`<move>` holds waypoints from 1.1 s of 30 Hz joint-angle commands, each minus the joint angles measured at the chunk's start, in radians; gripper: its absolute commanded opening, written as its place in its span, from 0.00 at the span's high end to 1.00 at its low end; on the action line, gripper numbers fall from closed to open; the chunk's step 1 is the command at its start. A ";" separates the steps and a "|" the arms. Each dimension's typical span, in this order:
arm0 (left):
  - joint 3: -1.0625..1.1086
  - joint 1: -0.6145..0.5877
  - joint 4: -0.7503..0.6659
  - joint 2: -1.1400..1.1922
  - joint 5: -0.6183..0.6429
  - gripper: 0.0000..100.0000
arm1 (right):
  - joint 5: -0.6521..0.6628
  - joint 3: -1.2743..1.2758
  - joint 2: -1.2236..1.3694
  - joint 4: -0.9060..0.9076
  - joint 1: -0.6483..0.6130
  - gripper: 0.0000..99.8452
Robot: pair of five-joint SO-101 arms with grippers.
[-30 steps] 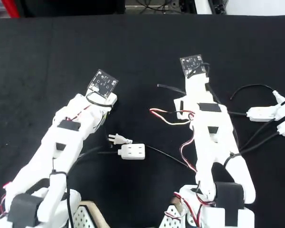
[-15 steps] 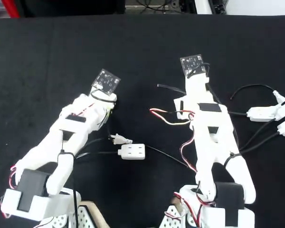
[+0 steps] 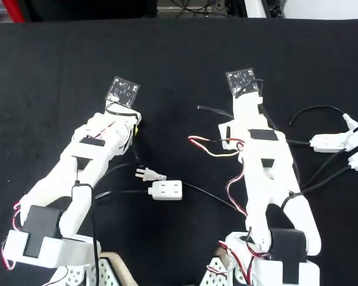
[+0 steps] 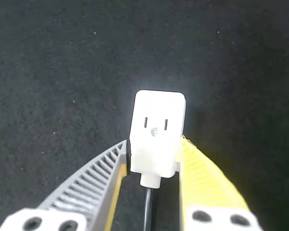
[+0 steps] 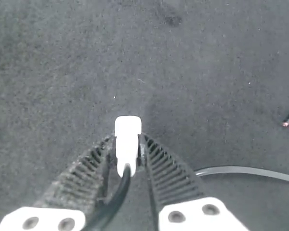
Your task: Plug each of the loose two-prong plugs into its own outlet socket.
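Starting from the black table [image 3: 48, 59], the left arm [image 3: 77, 173] and the right arm [image 3: 265, 173] stand well apart. The socket and the plug must travel before they can meet, and I think the trouble may come there.

The left gripper [image 4: 154, 147] is part open around the outlet socket [image 4: 156, 120], but only at its cord end. Most of the white block stands free beyond the fingertips. A push from a plug against its face could tip the block, or make it slide back between the jaws.

The right gripper [image 5: 127, 142] is clamped on a narrow plug [image 5: 127, 127], close over the table. Such a thin body may turn in the grip, and then the prongs would not meet the two slots.

A black cord [image 3: 209, 195] runs on the table between the arms. If an arm drags it, the spare socket block [image 3: 166, 190] and the loose plug [image 3: 149, 174] just beside it could be pulled out of place.

The high view gives the whole layout: the loose pair between the arms, and more white connectors [image 3: 331, 141] near the table edge on the right arm's side. It hides what lies in each claw, because the wrist boards cover it. The left wrist view shows the two slots of the socket facing the camera. The right wrist view shows the plug from behind, so its prongs are hidden.
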 commanded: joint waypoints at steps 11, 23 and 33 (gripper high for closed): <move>-0.016 0.010 -0.014 -0.032 0.006 0.82 | 0.032 -0.004 -0.041 -0.014 0.009 0.99; 0.173 0.064 -0.031 -0.270 -0.028 0.78 | 0.034 -0.007 -0.041 -0.012 0.009 0.99; -0.013 0.061 0.015 -0.002 -0.029 0.78 | 0.034 -0.004 -0.041 -0.011 0.009 0.99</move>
